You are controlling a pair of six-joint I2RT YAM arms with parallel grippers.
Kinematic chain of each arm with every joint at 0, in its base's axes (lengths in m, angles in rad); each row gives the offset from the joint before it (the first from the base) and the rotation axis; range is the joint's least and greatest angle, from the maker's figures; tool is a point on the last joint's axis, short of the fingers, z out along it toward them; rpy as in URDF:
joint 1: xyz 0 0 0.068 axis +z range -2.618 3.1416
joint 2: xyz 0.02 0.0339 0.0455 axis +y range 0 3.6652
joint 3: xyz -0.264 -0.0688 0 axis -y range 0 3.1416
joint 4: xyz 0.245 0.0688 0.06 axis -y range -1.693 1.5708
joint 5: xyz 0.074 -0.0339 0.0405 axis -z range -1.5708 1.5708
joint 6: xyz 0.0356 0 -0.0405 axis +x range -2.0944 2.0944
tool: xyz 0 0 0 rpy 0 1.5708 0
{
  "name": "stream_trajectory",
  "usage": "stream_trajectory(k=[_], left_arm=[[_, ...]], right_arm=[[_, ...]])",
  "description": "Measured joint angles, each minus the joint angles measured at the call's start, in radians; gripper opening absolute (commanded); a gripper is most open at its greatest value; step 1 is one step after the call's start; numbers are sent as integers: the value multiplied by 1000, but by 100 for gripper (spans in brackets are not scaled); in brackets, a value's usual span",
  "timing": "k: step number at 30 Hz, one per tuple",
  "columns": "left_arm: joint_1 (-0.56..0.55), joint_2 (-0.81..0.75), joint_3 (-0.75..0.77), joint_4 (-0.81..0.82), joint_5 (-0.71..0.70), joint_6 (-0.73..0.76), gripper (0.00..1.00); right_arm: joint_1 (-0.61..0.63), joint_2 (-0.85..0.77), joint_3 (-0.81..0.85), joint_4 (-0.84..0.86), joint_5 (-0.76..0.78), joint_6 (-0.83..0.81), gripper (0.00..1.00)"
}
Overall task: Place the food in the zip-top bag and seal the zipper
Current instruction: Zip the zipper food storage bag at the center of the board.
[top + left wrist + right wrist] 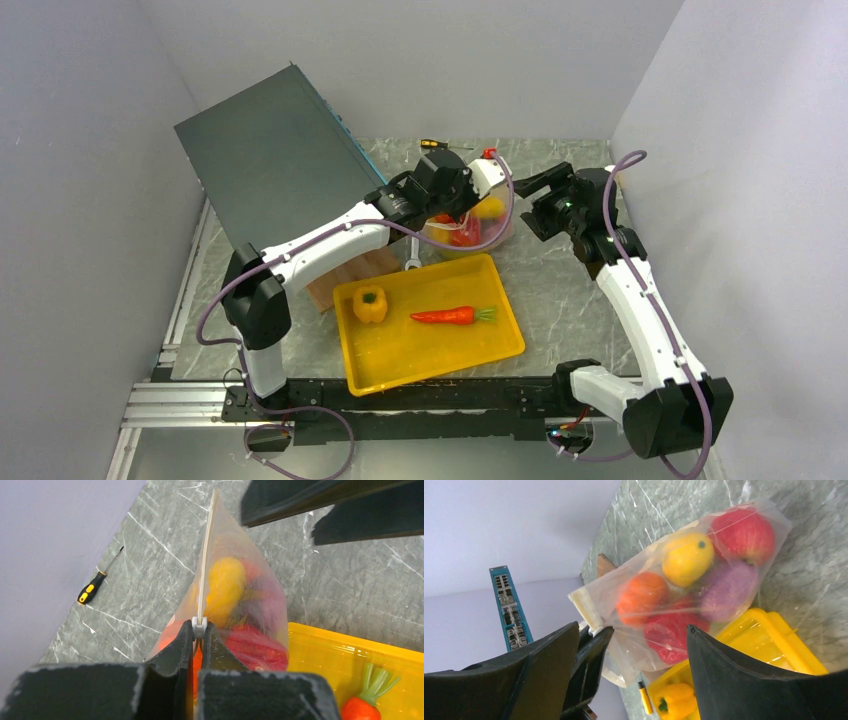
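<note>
The clear zip-top bag (468,228) stands behind the yellow tray, holding red, orange, yellow and purple toy food (686,557). My left gripper (200,628) is shut on the white slider at the near end of the zipper (204,570), which runs away from it along the bag's mouth. In the top view the left gripper (458,205) sits over the bag. My right gripper (631,627) is open and empty, its jaws standing wide beside the bag (674,580); from above, the right gripper (528,195) is just right of the bag. A yellow pepper (370,305) and a carrot (455,315) lie in the tray.
The yellow tray (500,350) lies at the front centre. A big grey panel (270,150) leans at the back left over a wooden block (350,275). A small yellow-handled screwdriver (91,587) lies near the back wall. White walls close in on three sides.
</note>
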Motion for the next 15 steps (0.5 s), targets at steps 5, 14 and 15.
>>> stream_trajectory(k=[5,14,15], left_arm=[[-11,0,-7,7,4,-1,0],[-58,1,-7,-5,-18,26,0],[-63,2,-7,-6,-25,33,0]], right_arm=[[12,76,6,39,-8,70,70],[26,73,4,53,23,113,64],[27,70,2,56,27,118,64]])
